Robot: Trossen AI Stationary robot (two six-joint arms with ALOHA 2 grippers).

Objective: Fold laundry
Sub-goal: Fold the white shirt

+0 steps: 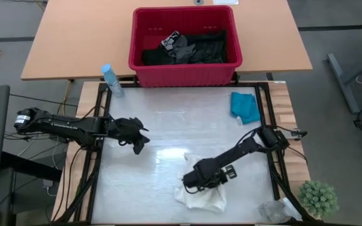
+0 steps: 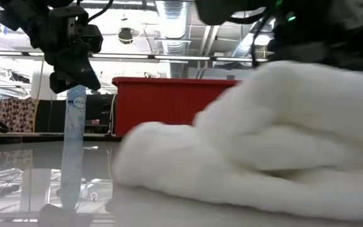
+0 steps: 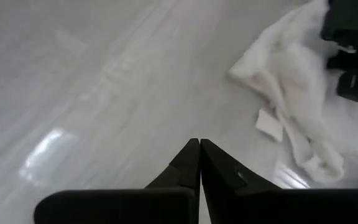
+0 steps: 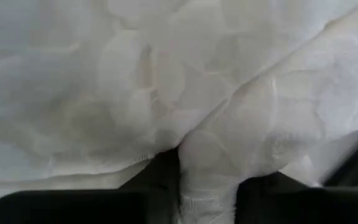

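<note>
Pressing down into the white garment (image 1: pixel 201 196), the right gripper (image 1: pixel 197 181) sits near the front edge of the bench, a little right of the middle. The cloth lies crumpled right under and just in front of it, and from that arm's own camera a fold of the lacy white fabric (image 4: pixel 204 168) is between the two dark fingers, but the jaws are partly open. From table height the same garment (image 2: pixel 257 145) bulks up as a soft heap filling most of the foreground.

Over toward the left edge the left gripper (image 1: pixel 137 141) hangs above bare bench, well apart from the white garment, with its fingers (image 3: pixel 188 168) pressed together and nothing between them. Its camera shows the garment (image 3: pixel 291 81) off ahead, with the other arm's dark parts on top of it.

A small teal garment (image 1: pixel 245 107) lies by itself near the back right corner. Beyond the back edge stands a red basket (image 1: pixel 184 74) with dark clothes (image 1: pixel 190 49) piled inside. A clear bottle (image 1: pixel 111 79) with a blue cap stands at the back left corner, and a little green plant (image 1: pixel 318 197) sits off the front right corner.
</note>
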